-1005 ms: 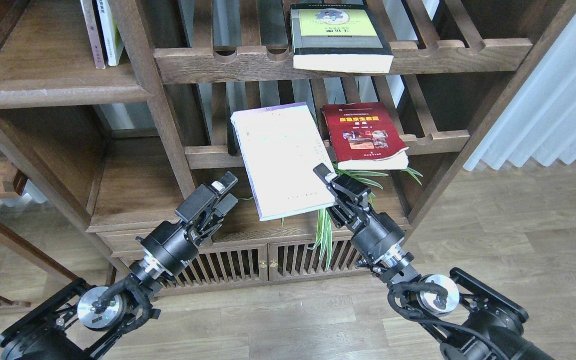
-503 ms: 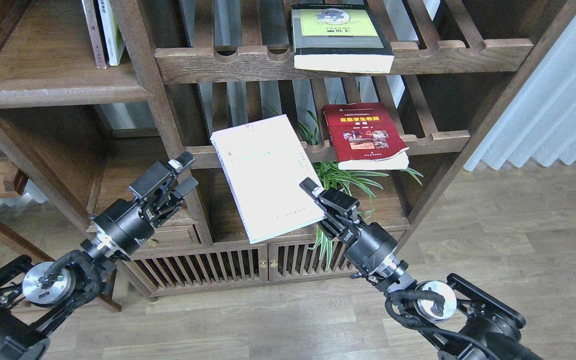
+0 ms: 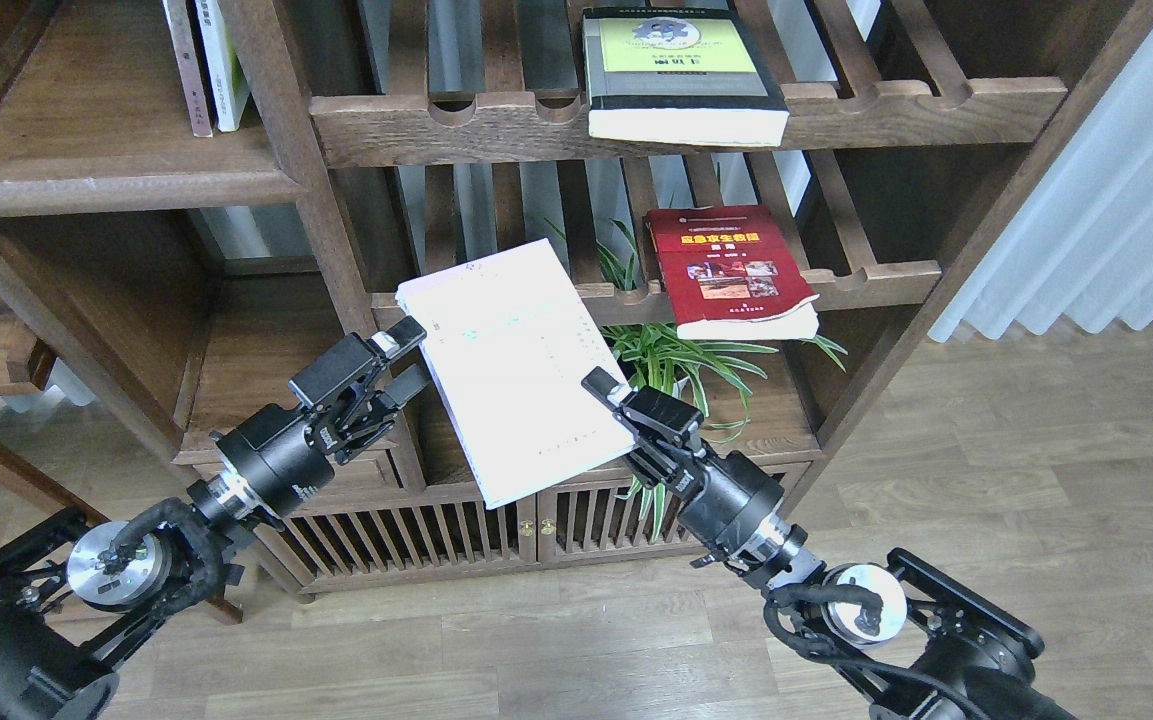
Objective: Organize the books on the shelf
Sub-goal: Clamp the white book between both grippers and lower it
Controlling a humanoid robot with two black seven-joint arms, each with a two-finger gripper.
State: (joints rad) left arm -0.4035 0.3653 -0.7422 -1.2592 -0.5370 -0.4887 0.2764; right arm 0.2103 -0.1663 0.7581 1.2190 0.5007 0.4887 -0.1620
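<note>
White book (image 3: pixel 516 370) clear of rack edge, shifted left; right gripper (image 3: pixel 608 392) clamped on it; left gripper (image 3: pixel 406 362) parted, now at its left edge.

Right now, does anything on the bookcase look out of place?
Yes. The red book and the thick yellow-green book lie flat on slatted racks, front edges overhanging. The white book hangs tilted in the right gripper.

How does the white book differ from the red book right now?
The white book is held in the air by the right tool, tilted; the red book lies on a slatted rack. The white book's face is nearly plain; the red book's shows pictures and a title. Both are thin paperbacks.
</note>
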